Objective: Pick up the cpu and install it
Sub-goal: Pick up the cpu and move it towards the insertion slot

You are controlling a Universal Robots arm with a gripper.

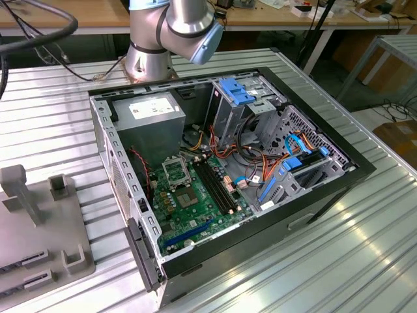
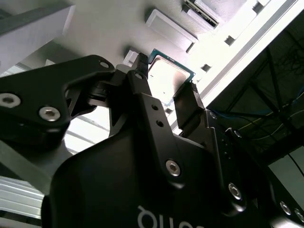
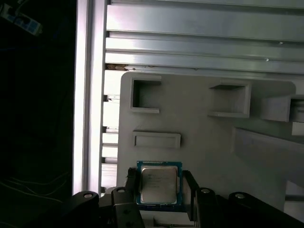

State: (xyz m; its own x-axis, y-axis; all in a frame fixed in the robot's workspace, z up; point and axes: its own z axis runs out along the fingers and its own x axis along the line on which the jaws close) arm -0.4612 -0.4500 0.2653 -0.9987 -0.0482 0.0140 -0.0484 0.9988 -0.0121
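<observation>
The cpu (image 3: 159, 185) is a small flat square chip with a silver-grey metal face and a green-blue rim. In both wrist views it sits between the two black fingers of my gripper (image 3: 160, 176), which touch its opposite edges. The chip (image 2: 169, 79) is over the grey fixture plate (image 3: 204, 142), and whether it rests on the plate or hangs just above it I cannot tell. The silver-framed socket (image 1: 176, 171) lies on the green motherboard (image 1: 195, 205) inside the open computer case (image 1: 313, 195).
The grey fixture plate (image 1: 39, 241), with raised blocks and recesses, lies at the exterior view's left on the ribbed metal table (image 1: 339, 261). In the case stand a grey power supply box (image 1: 150, 117), drive cages with blue clips (image 1: 238, 91) and bundled cables. The arm's base (image 1: 150, 59) stands behind the case.
</observation>
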